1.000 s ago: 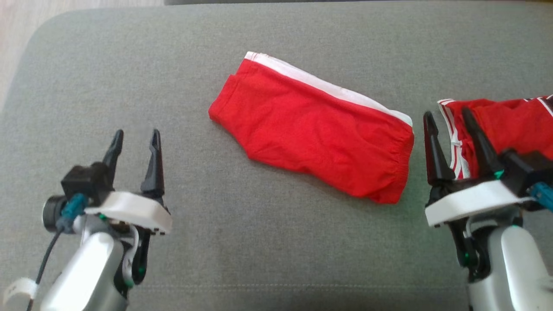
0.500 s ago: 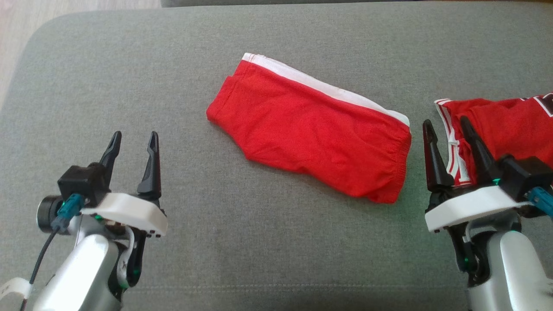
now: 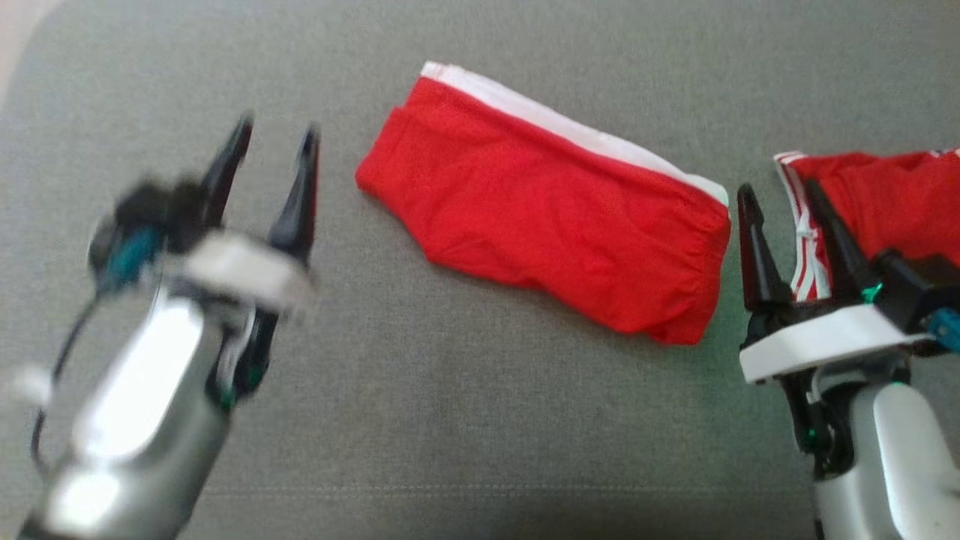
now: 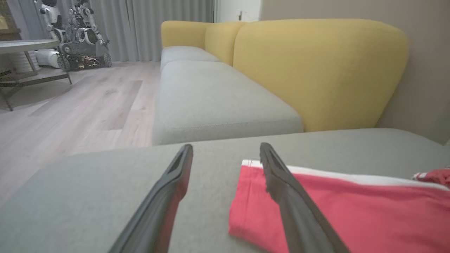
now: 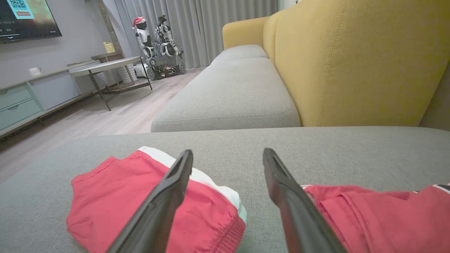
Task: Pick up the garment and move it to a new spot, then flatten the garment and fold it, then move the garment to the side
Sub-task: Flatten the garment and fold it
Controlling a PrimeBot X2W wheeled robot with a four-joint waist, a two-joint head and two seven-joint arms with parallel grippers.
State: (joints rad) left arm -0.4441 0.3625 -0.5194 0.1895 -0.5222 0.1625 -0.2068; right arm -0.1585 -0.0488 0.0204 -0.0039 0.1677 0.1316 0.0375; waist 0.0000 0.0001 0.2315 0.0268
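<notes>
Folded shorts (image 3: 540,217) mid-cushion (image 3: 450,420). left gripper (image 3: 277,126), right gripper (image 3: 778,187) both wide, empty. Likely step: left gripper moving to the shorts; next, pinch an edge.

grey sofa seat (image 3: 480,420) — yellow backrest (image 5: 351,63)

We see a bright red garment (image 3: 540,217) with a white band along one edge, lying between the left gripper (image 3: 277,127) and the right gripper (image 3: 777,187). Both grippers have black fingers, white housings, silver forearms and a teal connector. Just beyond the right gripper's fingers we see a second red garment (image 3: 892,202), trimmed with thin red and white stripes. Under both is a plain grey woven cushion (image 3: 450,420). Ahead of the fingers we see a mustard yellow sofa back (image 4: 316,70), a pale wood floor (image 4: 88,102) and grey curtains (image 4: 158,28).
</notes>
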